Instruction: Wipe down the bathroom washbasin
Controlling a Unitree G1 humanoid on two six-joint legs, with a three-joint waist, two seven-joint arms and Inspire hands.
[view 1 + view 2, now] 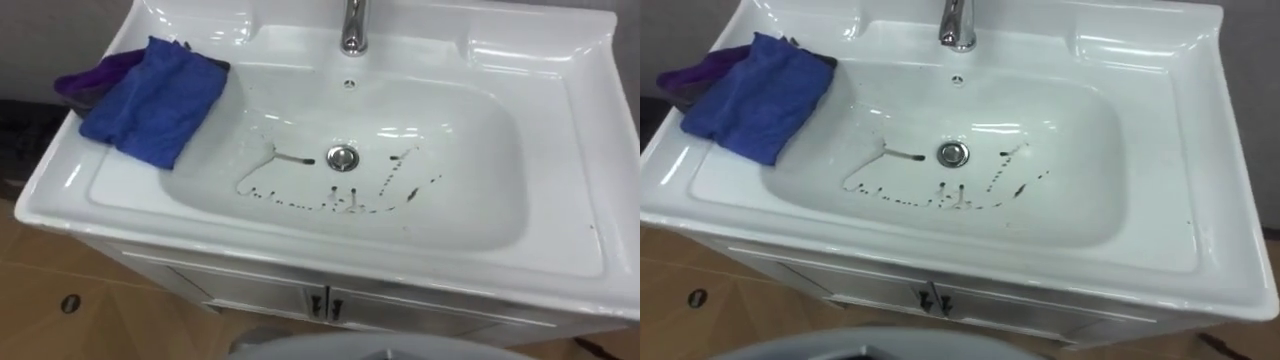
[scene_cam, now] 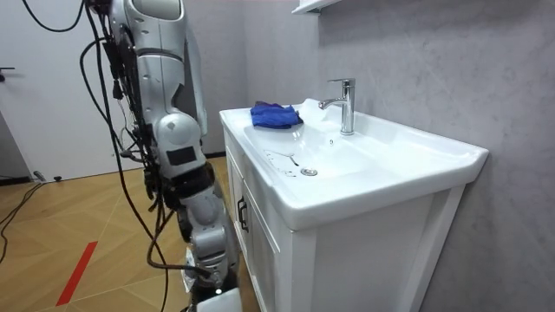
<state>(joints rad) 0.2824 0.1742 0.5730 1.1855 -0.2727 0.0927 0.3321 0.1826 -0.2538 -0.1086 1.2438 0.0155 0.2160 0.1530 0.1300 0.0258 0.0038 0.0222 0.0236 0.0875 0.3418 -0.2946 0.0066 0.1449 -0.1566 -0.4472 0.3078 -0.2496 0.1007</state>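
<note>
Cloths, two, at the rear left corner of the basin's rim: one blue cloth (image 1: 155, 100), soft and nappy, rumpled into a rough rectangle, its near edge hanging over the slope of the bowl; one purple cloth (image 1: 90, 80) under it, mostly covered, so you see just a crumpled fringe at its far left side

Dark marks (image 1: 330, 200), one broken line of dashes and smears curving across the bowl floor, before and to both sides of the drain – too fine for you to count

Drain (image 1: 342, 157), one, round, bright metal, mid-bowl

Overflow hole (image 1: 349, 84), one, small, on the back wall

Tap (image 1: 353, 30), one, polished metal; its top is cut off in the eye views

Basin (image 1: 590, 150), one, white glazed ceramic, rectangular with rounded corners – the robot stands right before it

Cabinet handles (image 1: 322, 303), two, dark, side by side below

Hands: you cannot tell their state
</note>
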